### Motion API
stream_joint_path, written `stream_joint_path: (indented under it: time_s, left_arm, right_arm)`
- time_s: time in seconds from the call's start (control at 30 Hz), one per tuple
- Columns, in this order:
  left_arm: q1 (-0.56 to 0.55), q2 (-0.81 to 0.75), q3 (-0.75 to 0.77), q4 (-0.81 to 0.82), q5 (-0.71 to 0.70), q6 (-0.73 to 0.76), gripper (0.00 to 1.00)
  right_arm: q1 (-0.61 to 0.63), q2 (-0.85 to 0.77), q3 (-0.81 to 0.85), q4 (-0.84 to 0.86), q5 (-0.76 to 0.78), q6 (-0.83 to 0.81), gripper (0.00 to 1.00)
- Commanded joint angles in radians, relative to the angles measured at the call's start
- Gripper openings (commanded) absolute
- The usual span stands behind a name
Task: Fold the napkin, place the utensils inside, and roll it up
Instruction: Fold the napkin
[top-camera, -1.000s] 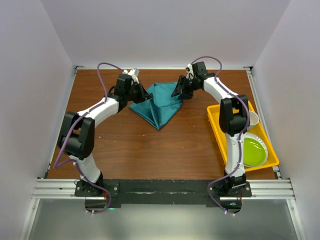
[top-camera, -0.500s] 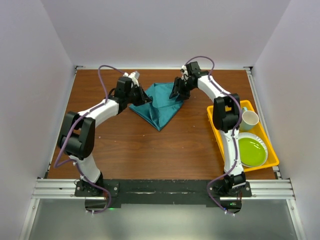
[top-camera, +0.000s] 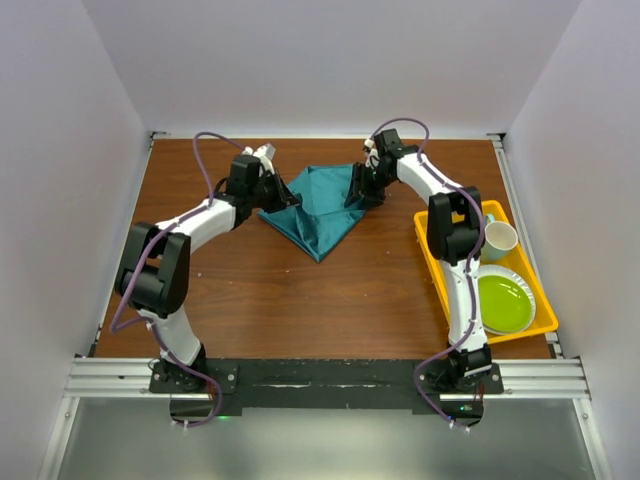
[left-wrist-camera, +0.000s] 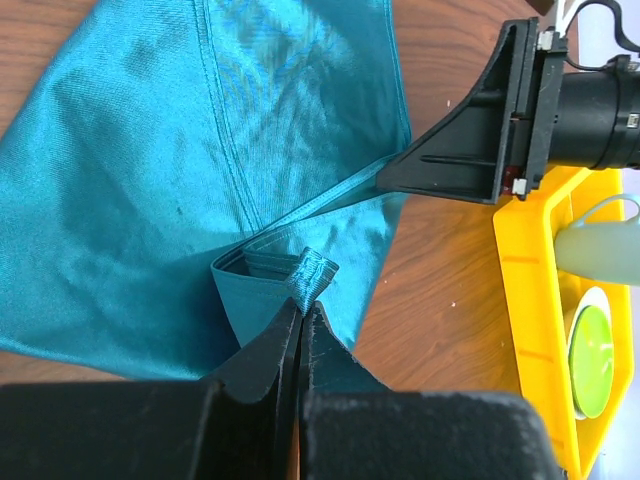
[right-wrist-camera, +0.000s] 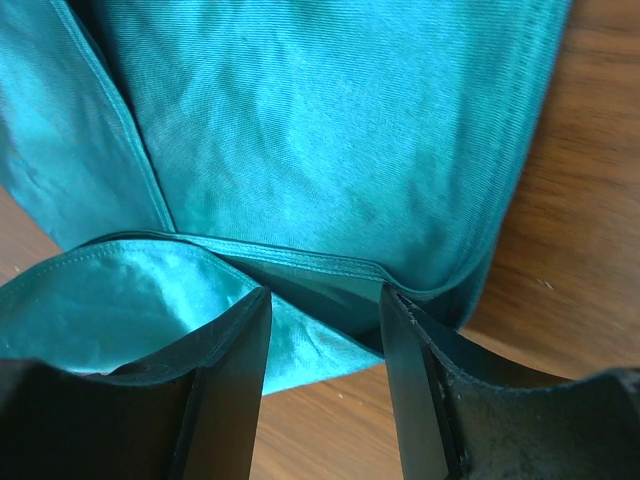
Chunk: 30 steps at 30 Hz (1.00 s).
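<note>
The teal napkin (top-camera: 322, 212) lies partly folded on the brown table, its point toward the arms. My left gripper (top-camera: 283, 193) is at its left corner, shut on a pinched fold of the hem (left-wrist-camera: 313, 274). My right gripper (top-camera: 357, 190) is at the right corner, open. Its fingers (right-wrist-camera: 232, 372) straddle a doubled edge of the napkin (right-wrist-camera: 330, 130) without pinching it. In the left wrist view a right finger (left-wrist-camera: 465, 160) touches the stretched hem. The utensils are out of view.
A yellow tray (top-camera: 428, 246) sits along the right edge of the table. It holds a green plate (top-camera: 503, 303) and a pale cup (top-camera: 499, 240). The white enclosure walls stand close behind and beside the table.
The right arm has lowered its gripper onto the napkin's right corner, uncovering the cup. The left gripper has sunk slightly with the cloth still pinched.
</note>
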Motion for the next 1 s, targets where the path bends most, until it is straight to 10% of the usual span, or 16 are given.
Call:
stream_joint_path:
  time_s: [0.0,0.27,0.63,0.97]
  left_arm:
    - [0.015,0.017,-0.006,0.018,-0.011,0.044,0.0]
    - [0.049,0.065,0.029,-0.083,-0.066,0.139,0.01]
    - [0.05,0.033,0.074,-0.209,-0.212,0.207,0.41]
    - [0.049,-0.082,0.111,-0.303,-0.235,0.158,0.46]
  right_arm:
    - [-0.011,-0.099,-0.003,-0.026,0.046,-0.035,0.51]
    - [-0.016,-0.093,-0.001,-0.04,0.043,-0.058,0.51]
    - [-0.016,-0.107,0.022,0.029,-0.035,0.018,0.52]
    - [-0.016,-0.083,0.055,0.093,-0.094,0.06,0.54]
